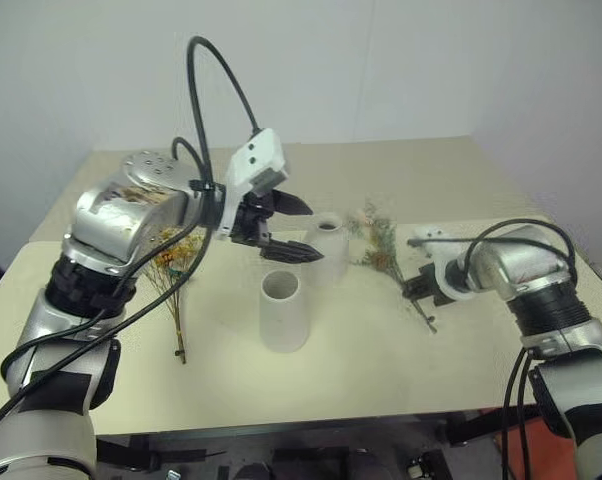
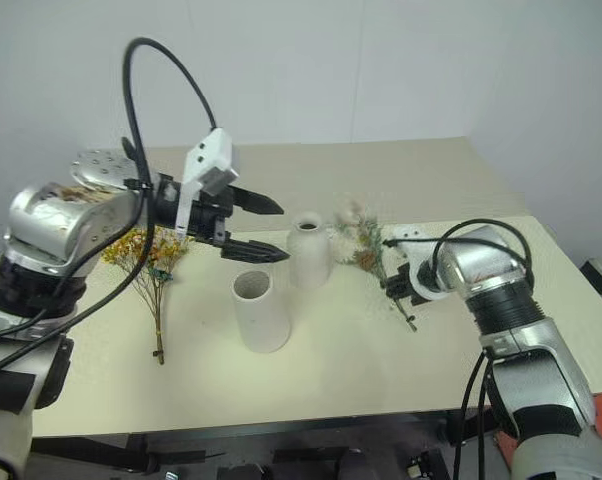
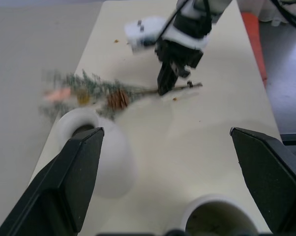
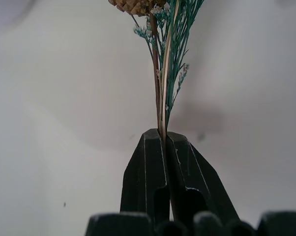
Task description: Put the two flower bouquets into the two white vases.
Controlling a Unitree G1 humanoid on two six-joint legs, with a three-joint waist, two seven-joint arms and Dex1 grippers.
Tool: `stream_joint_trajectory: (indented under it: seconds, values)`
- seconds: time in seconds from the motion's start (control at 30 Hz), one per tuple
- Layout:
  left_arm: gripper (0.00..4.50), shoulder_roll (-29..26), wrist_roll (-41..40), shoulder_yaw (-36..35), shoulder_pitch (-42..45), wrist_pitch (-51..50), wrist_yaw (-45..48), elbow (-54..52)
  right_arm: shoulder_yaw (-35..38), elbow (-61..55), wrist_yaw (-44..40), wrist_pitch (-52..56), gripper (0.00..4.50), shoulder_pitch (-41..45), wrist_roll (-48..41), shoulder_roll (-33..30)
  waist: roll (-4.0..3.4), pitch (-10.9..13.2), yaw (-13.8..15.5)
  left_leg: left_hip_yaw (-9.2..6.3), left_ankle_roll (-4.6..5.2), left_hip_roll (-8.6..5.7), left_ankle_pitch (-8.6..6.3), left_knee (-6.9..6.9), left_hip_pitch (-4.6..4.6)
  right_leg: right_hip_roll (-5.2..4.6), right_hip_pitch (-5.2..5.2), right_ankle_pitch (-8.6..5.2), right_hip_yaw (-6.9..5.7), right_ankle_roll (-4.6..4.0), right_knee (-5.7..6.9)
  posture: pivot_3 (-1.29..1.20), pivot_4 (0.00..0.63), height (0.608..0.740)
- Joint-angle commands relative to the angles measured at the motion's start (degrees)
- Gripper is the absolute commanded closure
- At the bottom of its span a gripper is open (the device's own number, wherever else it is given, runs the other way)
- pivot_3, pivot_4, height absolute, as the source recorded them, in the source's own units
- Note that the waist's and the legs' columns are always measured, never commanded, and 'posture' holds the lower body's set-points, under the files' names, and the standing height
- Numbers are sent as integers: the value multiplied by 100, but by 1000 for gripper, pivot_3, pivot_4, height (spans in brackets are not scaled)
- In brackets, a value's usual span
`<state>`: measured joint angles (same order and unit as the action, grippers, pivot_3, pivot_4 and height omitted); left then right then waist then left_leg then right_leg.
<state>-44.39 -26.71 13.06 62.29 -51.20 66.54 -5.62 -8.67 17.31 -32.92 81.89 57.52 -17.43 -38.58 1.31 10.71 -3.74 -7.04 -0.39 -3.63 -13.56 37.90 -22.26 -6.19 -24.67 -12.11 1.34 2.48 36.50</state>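
You will find no readable writing on anything here. Your right gripper (image 4: 163,140) has its black fingers pressed together on the thin stems of the green-sprig bouquet (image 1: 383,245), whose brown pinecone (image 3: 118,99) and pinkish plumes lie on the matte cream desk (image 1: 381,370) just beside the bottle-shaped vase (image 1: 327,243). Your left gripper (image 1: 296,230) hangs above the two vases, its smooth wedge-shaped fingers spread wide and pinching nothing. The cone vase (image 1: 284,311), matte white and wide-mouthed, stands upright nearer you. The yellow-orange bouquet (image 1: 173,262), bushy and dry on thin stems, lies flat on the desk to your left of the vases.
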Motion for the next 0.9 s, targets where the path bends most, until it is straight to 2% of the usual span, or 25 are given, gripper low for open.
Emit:
stream_joint_trajectory:
  seconds: [0.03,0.13,0.23,0.47,0.6,0.9]
  values:
    - [0,-123,-16,-259,-63,44,-4,-140,1111,-200,702,-421,4487,208,162,151,0,0,29,4,0,-1,0,0,-3,0,-9,0,7,0,25,0,150,740]
    - [0,-76,34,-352,-170,137,-155,-85,1700,-879,1019,-1814,4487,-54,187,420,0,0,48,16,-1,0,0,0,-5,0,-22,0,18,0,25,0,150,740]
    - [0,103,108,-413,-194,312,-382,47,2031,-1188,1059,-2653,4487,-149,3,821,0,0,39,41,-1,0,0,0,-10,0,-40,0,42,0,29,0,150,740]
    - [0,673,420,-376,-45,92,-1296,314,2244,-813,1214,-4559,4487,191,-107,1831,0,0,3,76,-1,-1,0,0,2,0,-49,2,83,0,58,0,150,740]
    - [0,945,578,-365,94,-318,-1817,438,2146,-590,985,-5117,4487,369,-260,2225,0,0,-23,79,-1,0,0,0,2,3,-53,2,88,-1,62,0,150,740]
    - [0,1297,877,-392,8,-820,-2676,457,1783,-663,574,-5527,4487,303,-420,2709,-1,-1,-27,80,-1,0,0,0,1,4,-57,4,95,1,69,0,150,740]
